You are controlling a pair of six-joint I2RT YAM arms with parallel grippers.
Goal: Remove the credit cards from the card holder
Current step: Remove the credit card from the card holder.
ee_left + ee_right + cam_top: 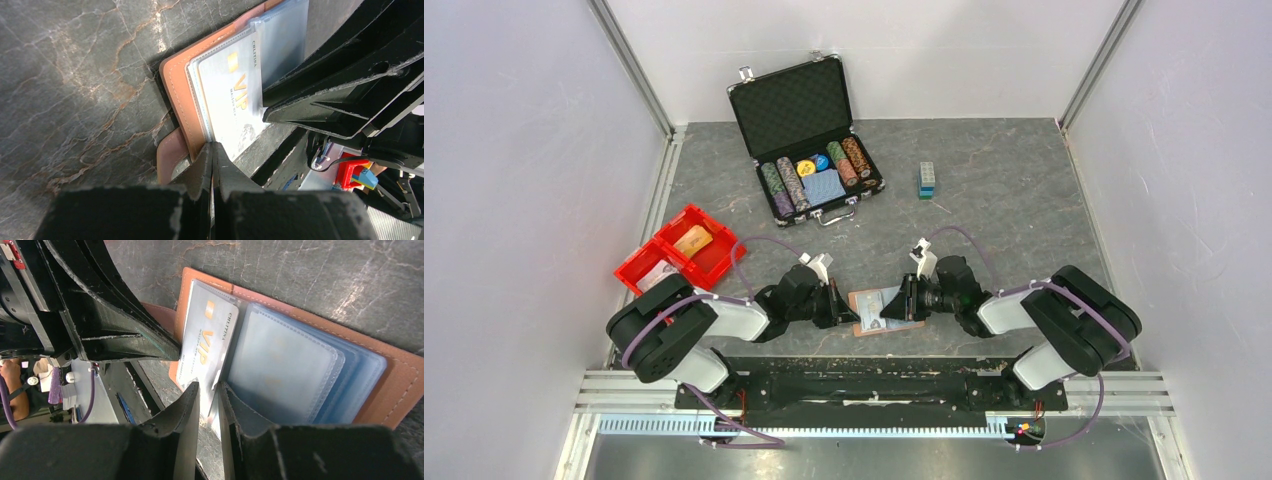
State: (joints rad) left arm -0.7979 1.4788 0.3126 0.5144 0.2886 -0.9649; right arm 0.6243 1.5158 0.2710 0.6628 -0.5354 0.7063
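Observation:
The brown card holder [886,312] lies open on the table between my two grippers. Its leather edge [177,95] and clear blue sleeves [285,365] show in the wrist views. A white credit card with gold "VIP" print [227,95] lies on its left half, partly under a clear sleeve; it also shows in the right wrist view [207,340]. My left gripper [212,147] is shut at the left leather edge of the holder. My right gripper [209,387] has its jaws a narrow gap apart, astride the card's corner beside the sleeves. Other card-like things are visible in the poker-chip case and the red bin.
An open black poker-chip case [809,140] stands at the back. A red bin [682,250] sits at the left. A small blue-green block [927,180] lies at the back right. The table's front edge and the arm rail are just below the holder.

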